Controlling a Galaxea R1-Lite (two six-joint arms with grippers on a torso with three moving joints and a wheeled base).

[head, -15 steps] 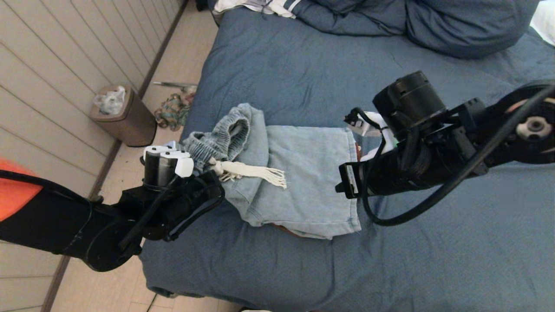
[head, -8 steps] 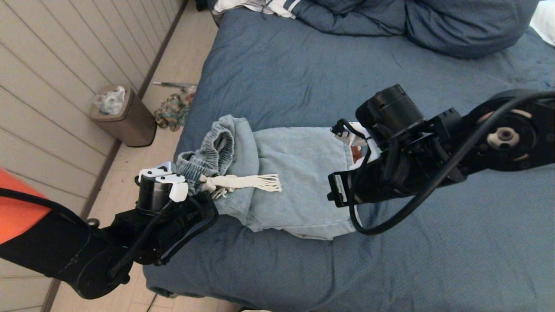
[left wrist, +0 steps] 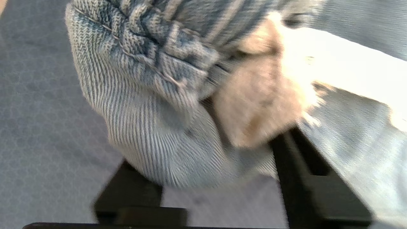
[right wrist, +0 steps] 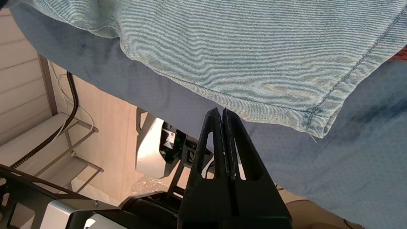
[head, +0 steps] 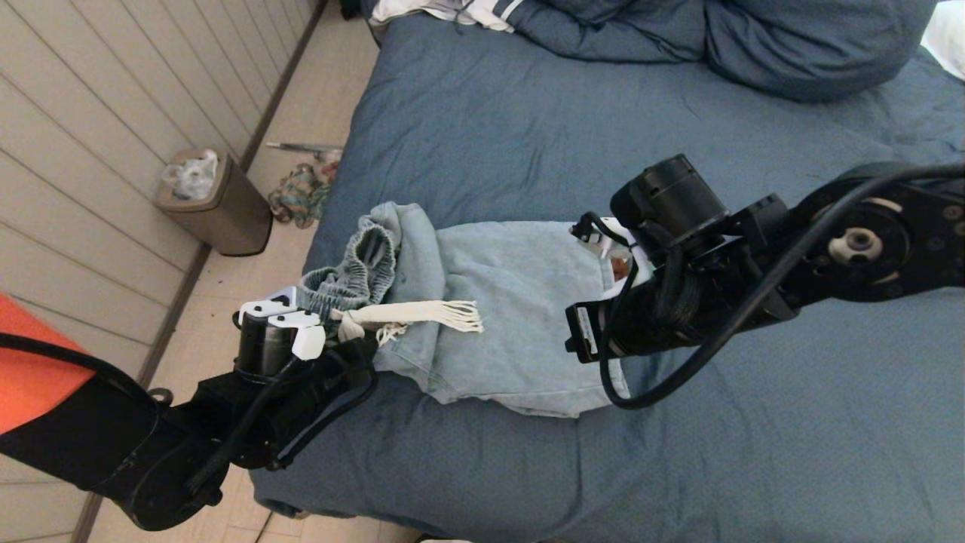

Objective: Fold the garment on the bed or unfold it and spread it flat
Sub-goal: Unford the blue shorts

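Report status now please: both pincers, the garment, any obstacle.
Left pincer open around bunched waistband of light-blue denim shorts. Right pincer shut, empty, at shorts' hem. Shorts folded on slate-blue bed. No obstacle seen.

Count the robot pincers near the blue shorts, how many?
2. The left pincer sits at the shorts' gathered waistband, fingers apart. The right pincer is shut, at the hem on the other side.
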